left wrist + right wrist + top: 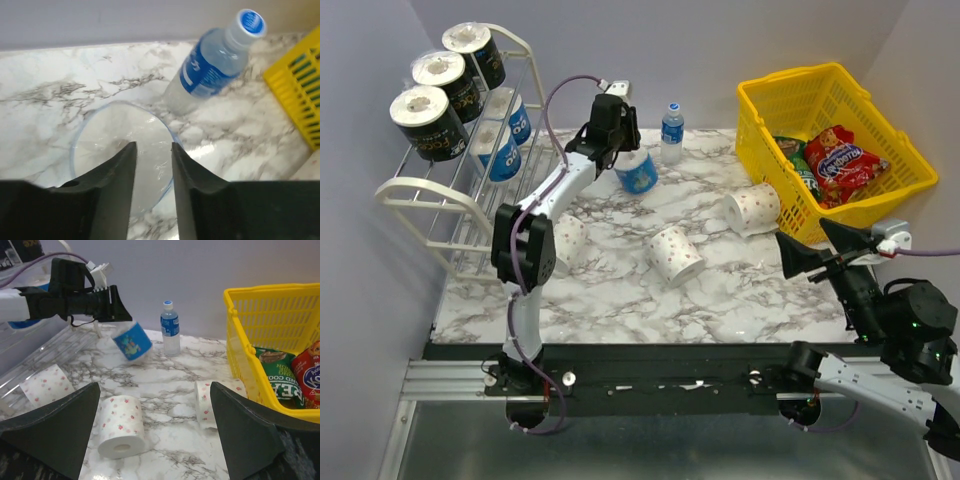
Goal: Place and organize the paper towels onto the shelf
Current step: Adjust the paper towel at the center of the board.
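The left pincer (623, 152), half open, is empty, close to a tilted blue paper towel roll (638, 173) just beside the water bottle (671, 131) over the bench (620, 292), right of the shelf (420, 190); the right pincer (800, 230) gapes wide, empty.

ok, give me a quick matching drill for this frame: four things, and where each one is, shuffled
Things:
1. black rolls
2. loose blue roll
3. bottle
4. snack bags

Places:
A. in the basket
B. top tier of the shelf
C. tilted, just beyond the left jaws
D. upright at the back of the table

Pairs: 1-B, 2-C, 3-D, 4-A
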Robot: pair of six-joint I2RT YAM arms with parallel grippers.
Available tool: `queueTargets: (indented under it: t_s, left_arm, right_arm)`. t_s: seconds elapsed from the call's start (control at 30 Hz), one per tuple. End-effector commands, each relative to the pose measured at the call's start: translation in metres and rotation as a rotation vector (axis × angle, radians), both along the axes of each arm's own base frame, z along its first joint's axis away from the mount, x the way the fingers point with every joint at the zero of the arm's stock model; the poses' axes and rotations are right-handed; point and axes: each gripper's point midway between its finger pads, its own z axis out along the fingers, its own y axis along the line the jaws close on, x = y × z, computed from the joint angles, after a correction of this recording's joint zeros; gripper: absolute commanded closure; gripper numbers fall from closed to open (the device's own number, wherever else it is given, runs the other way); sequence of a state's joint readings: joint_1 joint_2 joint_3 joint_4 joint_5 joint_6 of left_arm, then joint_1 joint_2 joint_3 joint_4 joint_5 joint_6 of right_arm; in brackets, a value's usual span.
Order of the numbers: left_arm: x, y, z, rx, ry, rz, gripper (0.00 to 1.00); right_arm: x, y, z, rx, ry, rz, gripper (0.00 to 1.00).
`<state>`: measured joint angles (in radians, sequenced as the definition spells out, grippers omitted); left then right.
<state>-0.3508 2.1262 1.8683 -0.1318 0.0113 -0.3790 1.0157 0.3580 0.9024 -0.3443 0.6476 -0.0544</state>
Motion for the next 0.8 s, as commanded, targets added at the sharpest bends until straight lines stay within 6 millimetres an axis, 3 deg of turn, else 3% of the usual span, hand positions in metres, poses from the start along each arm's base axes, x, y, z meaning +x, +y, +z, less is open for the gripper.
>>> queueTargets:
  t_s: [0.0,0.1,0.13,0.23,0.27,0.4,0.53,0.57,0.77]
  left_arm:
    - [-0.071,0.018,0.032,0.318,0.048,-0.02,0.62]
    - [-0.106,0.016,0.033,0.441,0.073,-0.052,0.62]
    - [-0.116,0.017,0.02,0.474,0.101,-0.064,0.61]
    - [-0.138,0.014,0.018,0.484,0.114,-0.103,0.52]
    - [-0.142,0.012,0.027,0.464,0.093,-0.117,0.47]
    - [-0.149,-0.009,0.049,0.417,0.011,-0.248,0.35]
    - [-0.147,-0.033,0.05,0.458,-0.067,-0.394,0.2]
    - [-0.145,-0.038,0.042,0.469,-0.057,-0.419,0.15]
    - [-0.152,-0.076,0.026,0.446,-0.097,-0.608,0.15]
  right_arm:
    - [-0.015,-0.031,0.0,0.049,0.022,-0.029,0.0]
    - [-0.023,-0.042,-0.004,0.086,0.043,-0.026,0.0]
    - [-0.025,-0.044,-0.005,0.103,0.054,-0.023,0.0]
    - [-0.032,-0.051,-0.006,0.129,0.076,-0.011,0.0]
    - [-0.033,-0.049,-0.006,0.13,0.081,0.0,0.0]
    - [-0.034,-0.044,-0.008,0.109,0.11,0.023,0.0]
    - [-0.033,-0.037,-0.009,0.098,0.124,0.04,0.0]
    - [-0.034,-0.035,-0.009,0.098,0.127,0.05,0.0]
    - [-0.034,-0.038,-0.008,0.105,0.131,0.039,0.0]
